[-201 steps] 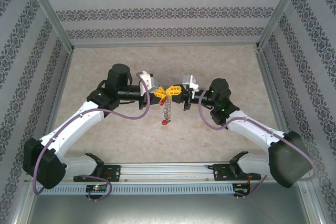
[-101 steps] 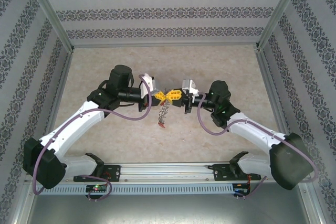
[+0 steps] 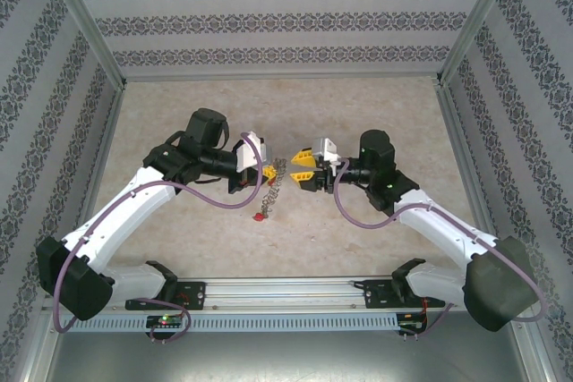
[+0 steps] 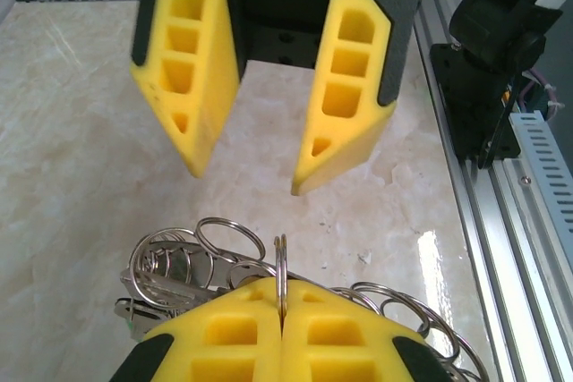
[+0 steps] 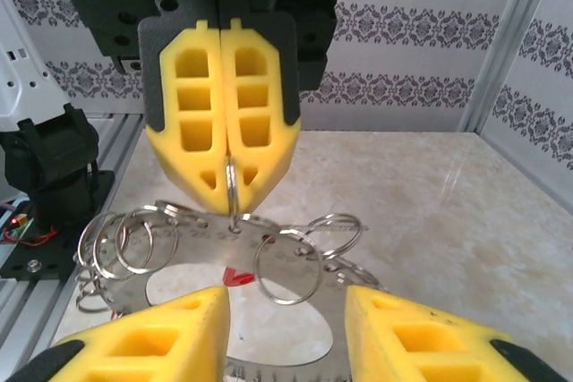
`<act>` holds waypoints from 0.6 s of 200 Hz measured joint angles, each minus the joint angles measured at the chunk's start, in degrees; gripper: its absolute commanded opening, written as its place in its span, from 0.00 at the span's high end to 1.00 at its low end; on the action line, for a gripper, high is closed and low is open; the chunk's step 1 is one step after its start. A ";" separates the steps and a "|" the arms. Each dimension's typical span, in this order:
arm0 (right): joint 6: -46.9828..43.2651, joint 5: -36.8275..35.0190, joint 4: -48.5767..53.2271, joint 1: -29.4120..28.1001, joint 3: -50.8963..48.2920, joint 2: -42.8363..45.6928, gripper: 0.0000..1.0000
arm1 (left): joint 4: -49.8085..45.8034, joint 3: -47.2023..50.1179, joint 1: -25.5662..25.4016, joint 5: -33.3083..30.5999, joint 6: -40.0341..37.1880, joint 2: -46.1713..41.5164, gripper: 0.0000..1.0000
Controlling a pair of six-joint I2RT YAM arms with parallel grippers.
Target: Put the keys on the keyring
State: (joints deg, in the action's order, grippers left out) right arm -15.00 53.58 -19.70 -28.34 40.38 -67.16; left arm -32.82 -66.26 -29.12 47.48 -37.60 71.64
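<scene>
The keyring (image 3: 271,187), a silvery ring plate rimmed with small split rings, hangs edge-on between my two grippers. My left gripper (image 3: 267,170) is shut on one of its split rings (image 4: 281,261), pinched between the yellow pads. In the right wrist view the plate (image 5: 210,239) hangs under the left gripper (image 5: 230,199). One red key (image 3: 260,217) dangles at the keyring's lower end, and another red piece shows through the wide hole. My right gripper (image 3: 300,167) stands open just right of the keyring, with nothing between its fingers (image 5: 152,342). The left wrist view has it (image 4: 248,181) facing the ring.
The beige marble-look table (image 3: 358,105) lies inside patterned walls. An aluminium rail (image 3: 286,291) with both arm bases runs along the near edge. Metal frame posts (image 3: 98,51) stand at the back corners.
My right gripper has opened and drawn back to the right, off the keyring. The left gripper has stayed shut and shifted slightly left, and the hanging keyring and red key swung left with it.
</scene>
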 measured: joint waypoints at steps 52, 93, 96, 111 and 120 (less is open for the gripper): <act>0.24 -2.40 0.24 -1.55 0.85 -1.40 0.60 | 2.82 0.02 0.00 -1.11 5.31 0.50 1.00; -0.59 -7.17 2.60 -1.92 -4.61 4.13 0.55 | 8.13 0.00 0.00 -7.65 18.29 2.71 1.00; -0.63 -7.52 2.95 -1.92 -5.11 4.70 0.54 | 8.55 0.00 0.00 -8.04 19.15 2.86 1.00; -0.85 -9.05 3.69 -2.03 -7.56 7.21 0.52 | 10.47 0.00 0.00 -9.57 23.58 3.37 1.00; -1.01 -9.94 3.87 -2.54 -8.50 8.09 0.50 | 11.56 0.00 0.00 -9.86 25.62 3.54 1.00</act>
State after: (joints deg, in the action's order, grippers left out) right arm -16.01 43.64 -15.84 -30.87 31.88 -59.07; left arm -21.26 -66.26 -29.12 37.63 -11.99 75.18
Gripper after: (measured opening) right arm 0.488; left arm 0.059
